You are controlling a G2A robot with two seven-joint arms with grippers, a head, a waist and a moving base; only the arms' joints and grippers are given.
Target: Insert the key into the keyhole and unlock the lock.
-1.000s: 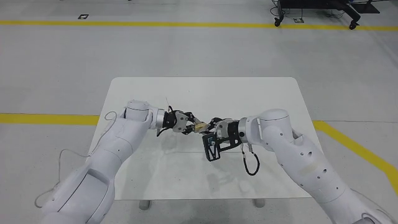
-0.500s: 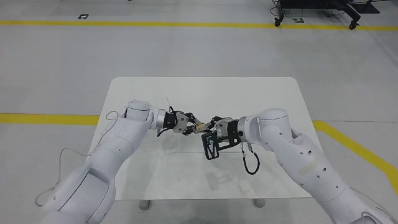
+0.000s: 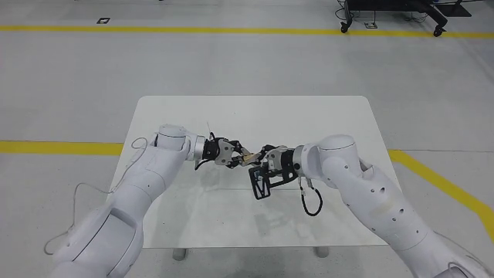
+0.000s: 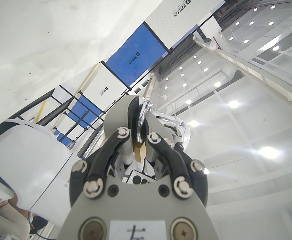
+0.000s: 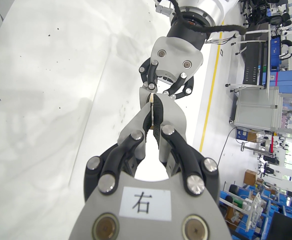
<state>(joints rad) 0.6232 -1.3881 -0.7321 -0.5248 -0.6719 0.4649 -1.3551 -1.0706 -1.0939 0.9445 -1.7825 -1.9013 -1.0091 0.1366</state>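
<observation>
Now left jaws pinch lock (image 4: 140, 152), right jaws key (image 5: 151, 107).

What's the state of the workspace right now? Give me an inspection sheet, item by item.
Surface: white table, arms over its middle.
Job's things: lock in left gripper; key, thin edge showing, in right gripper, at the lock; insertion cannot be told.
Clutter: dark specks on the table.
Grippers: both shut, tip to tip, above the table.
Cables: black cable looped at right forearm.
Surroundings: grey floor with yellow lines; dark cart behind.
</observation>
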